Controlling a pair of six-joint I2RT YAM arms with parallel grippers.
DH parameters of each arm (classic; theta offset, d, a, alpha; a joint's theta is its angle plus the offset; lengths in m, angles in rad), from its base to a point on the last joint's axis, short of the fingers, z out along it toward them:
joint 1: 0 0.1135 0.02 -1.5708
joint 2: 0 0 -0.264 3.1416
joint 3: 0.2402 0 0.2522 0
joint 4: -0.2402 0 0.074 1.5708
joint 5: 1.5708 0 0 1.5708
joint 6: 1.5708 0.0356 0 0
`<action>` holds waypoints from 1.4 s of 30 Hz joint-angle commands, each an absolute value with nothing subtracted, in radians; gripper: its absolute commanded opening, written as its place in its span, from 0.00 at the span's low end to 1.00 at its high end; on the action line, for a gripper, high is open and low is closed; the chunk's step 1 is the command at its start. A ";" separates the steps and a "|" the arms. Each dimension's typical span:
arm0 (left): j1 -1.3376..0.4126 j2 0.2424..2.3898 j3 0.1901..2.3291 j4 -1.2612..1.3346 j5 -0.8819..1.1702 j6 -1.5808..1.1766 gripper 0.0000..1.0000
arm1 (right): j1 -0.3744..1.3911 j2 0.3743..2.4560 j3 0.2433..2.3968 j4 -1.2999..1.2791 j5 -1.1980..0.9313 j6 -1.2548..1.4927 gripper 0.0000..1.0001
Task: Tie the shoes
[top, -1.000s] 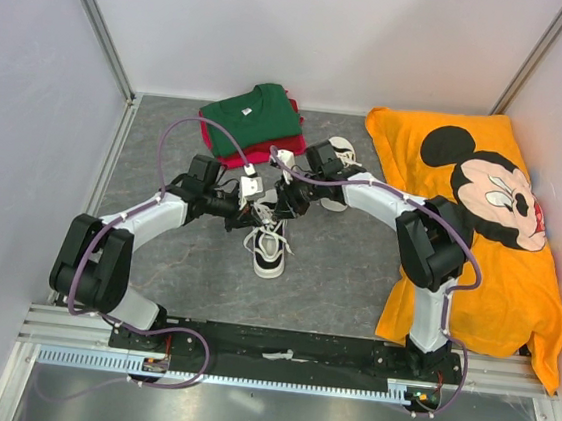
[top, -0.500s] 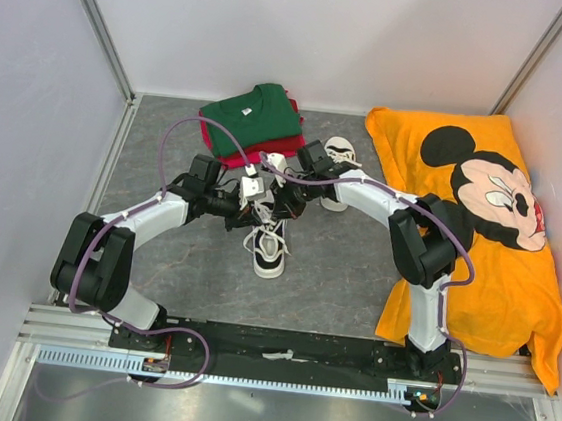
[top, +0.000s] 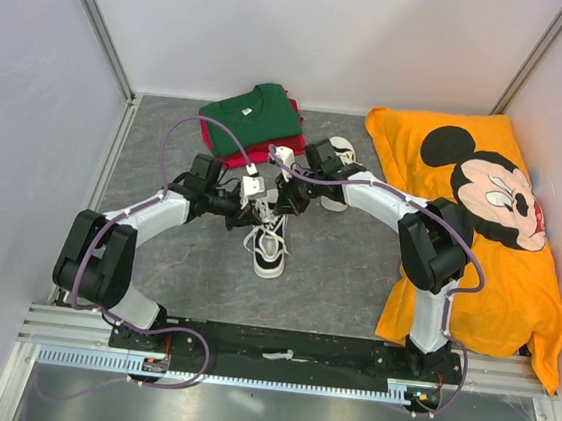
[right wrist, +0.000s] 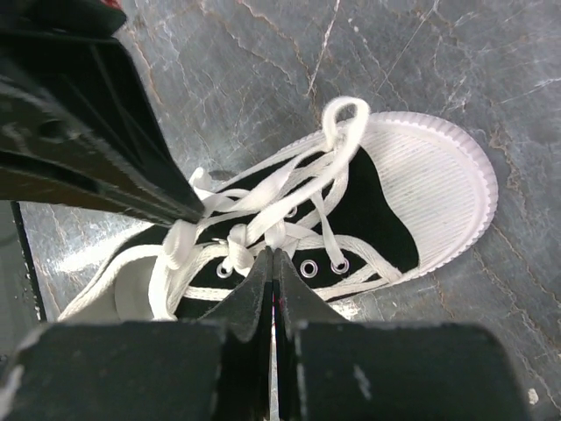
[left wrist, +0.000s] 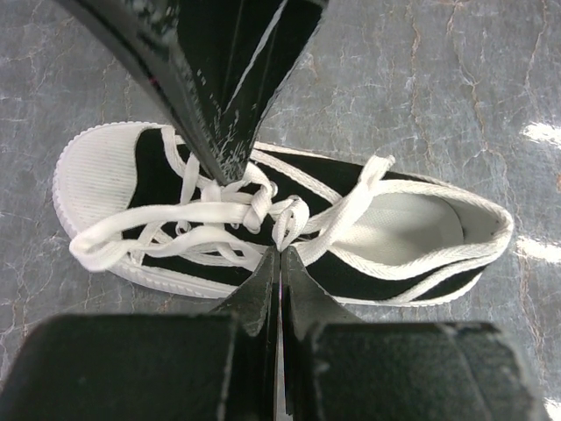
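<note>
One black sneaker (top: pixel 268 252) with a white toe cap lies on the grey table between my two grippers, its toe toward the back. In the left wrist view the shoe (left wrist: pixel 158 167) lies under me, and my left gripper (left wrist: pixel 280 254) is shut on a loop of its white lace (left wrist: pixel 289 219). In the right wrist view my right gripper (right wrist: pixel 271 253) is shut on another lace strand (right wrist: pixel 280 235) over the same shoe (right wrist: pixel 372 210). The two grippers (top: pixel 257 208) (top: pixel 284 197) face each other, tips close over the laces. The second sneaker (top: pixel 340 154) lies further back, partly hidden by the right arm.
A folded green shirt (top: pixel 253 115) on red cloth lies at the back centre. An orange Mickey Mouse shirt (top: pixel 480 231) covers the right side. White walls enclose the table; a metal rail (top: pixel 286 350) runs along the near edge.
The right gripper shifted slightly left over the shoe, then back right. The left gripper stays shut on the laces and the right has closed on them; the shoe has hardly moved.
</note>
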State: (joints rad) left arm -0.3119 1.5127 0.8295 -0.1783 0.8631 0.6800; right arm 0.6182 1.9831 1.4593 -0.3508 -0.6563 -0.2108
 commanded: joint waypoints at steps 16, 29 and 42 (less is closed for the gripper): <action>-0.327 1.620 1.026 -0.363 0.787 0.577 0.01 | 0.603 1.882 1.390 -0.222 -0.700 -0.101 0.00; -0.327 1.684 1.135 -0.554 0.765 0.301 0.02 | 0.603 1.835 1.295 -0.098 -0.686 -0.037 0.00; -0.328 1.793 1.236 -0.672 0.762 0.134 0.01 | 0.603 1.812 1.253 -0.038 -0.689 -0.023 0.00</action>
